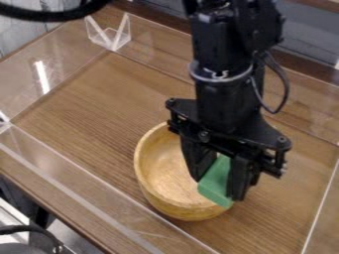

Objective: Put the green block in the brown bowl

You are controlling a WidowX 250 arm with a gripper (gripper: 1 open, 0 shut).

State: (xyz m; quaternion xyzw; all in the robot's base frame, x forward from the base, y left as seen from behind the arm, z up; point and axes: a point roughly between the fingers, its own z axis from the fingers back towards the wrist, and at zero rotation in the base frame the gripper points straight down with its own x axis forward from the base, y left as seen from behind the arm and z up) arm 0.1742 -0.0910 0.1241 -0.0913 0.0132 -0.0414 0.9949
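Block: I see the green block [216, 182] at the lower end of the arm, between the claw's [220, 177] fingers, over the right-hand part of the bowl as my camera shows it. How high it sits above the bowl's inside, I cannot tell from this one view.
Claw: clamped on the block, one dark finger on either side, the block's green face showing between them and a bit of it reaching below.
Bowl: the brown bowl [158, 176] stands on the worktop [82, 121], its mouth up, its left side and inside open to my view; the arm [236, 84] hides much of the far right rim.
Done: the block is picked up and carried to the bowl. I judge that to be the larger share of the job.
Left: the release, then backing the arm off. The block is not yet let go.
Next: I would shift the claw a touch toward the bowl's middle, lower it if there is room, and then part the fingers.
Risk: the block looks near the right wall, so a drop from here might clip the rim and land outside.
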